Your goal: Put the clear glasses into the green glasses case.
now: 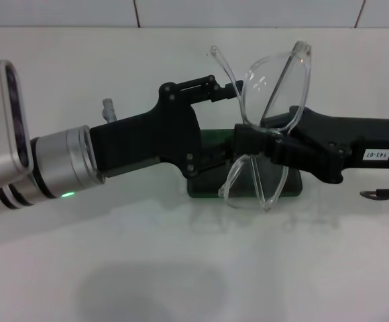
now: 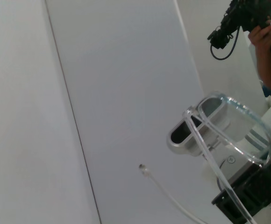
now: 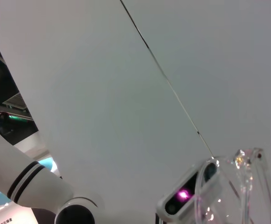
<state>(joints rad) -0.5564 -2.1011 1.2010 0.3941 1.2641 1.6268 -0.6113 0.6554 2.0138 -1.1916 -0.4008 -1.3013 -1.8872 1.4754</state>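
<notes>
While both arms meet above the middle of the white bench [image 1: 181, 268], the head view shows the clear glasses [image 1: 275, 94] held up in the air between them, lens upright and tilted; the right gripper [image 1: 255, 142] comes in from the right edge and its black jaws are closed on the lower rim of the lens; the left gripper [image 1: 238, 90] reaches from the left side, its upper finger by one thin arm of the glasses near its free tip, but how wide its jaws stand I cannot tell; the green glasses case [image 1: 204, 184] lies on the bench below and behind both grippers, mostly hidden, so I cannot tell if its lid is open.

From the left wrist view, the glasses [image 2: 238, 126] appear close, with a thin clear arm running across and a black gripper part under the lens; behind is a white wall.

From the right wrist view, only an edge of the glasses [image 3: 247, 186] is seen, against a white surface.
</notes>
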